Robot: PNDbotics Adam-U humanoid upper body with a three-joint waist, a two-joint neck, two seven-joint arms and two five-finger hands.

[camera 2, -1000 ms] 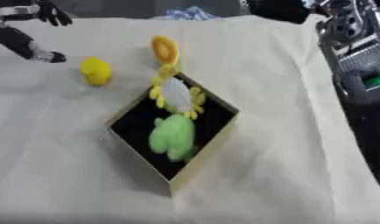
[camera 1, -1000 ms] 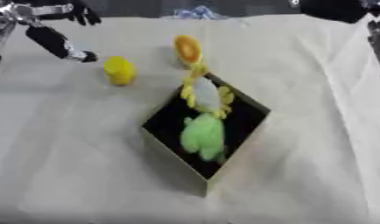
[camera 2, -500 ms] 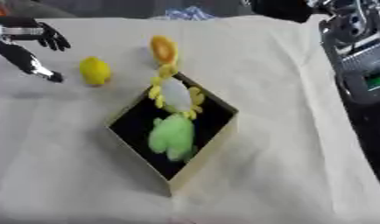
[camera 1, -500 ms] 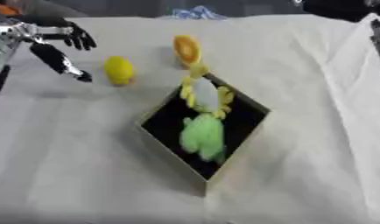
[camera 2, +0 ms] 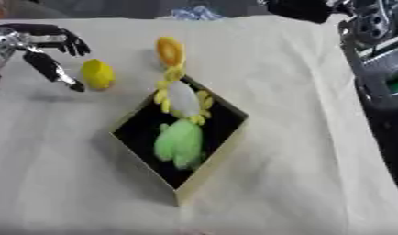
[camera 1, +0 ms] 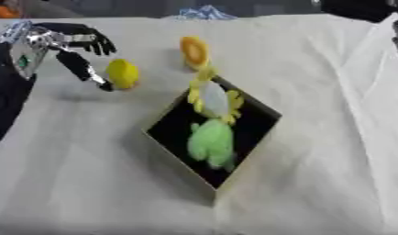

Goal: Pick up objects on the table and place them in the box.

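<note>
While the box (camera 1: 242, 137) in the centre of the left eye view already holds a green soft toy (camera 1: 210, 143) and a white and yellow flower-like toy (camera 1: 213, 101) that lies over its upper rim, the task seems to me about half done. Two things are left on the cloth-covered table (camera 1: 98, 183): a yellow rounded object (camera 1: 123, 73) at upper left and an orange object (camera 1: 193, 51) just above the upper corner of the box. At the upper left, the left hand (camera 1: 70, 42) has its fingers spread apart and grips nothing; one finger reaches down just beside the yellow object, but I cannot tell if it touches. Its forearm is cut off by the left edge. In the right eye view, the same layout shows, with the hand partly cut at the left edge. A dark shape at the top right corner may belong to the right arm, but the right hand's fingers are out of view. Both loose objects are blurred, so what exactly they are stays unclear.
</note>
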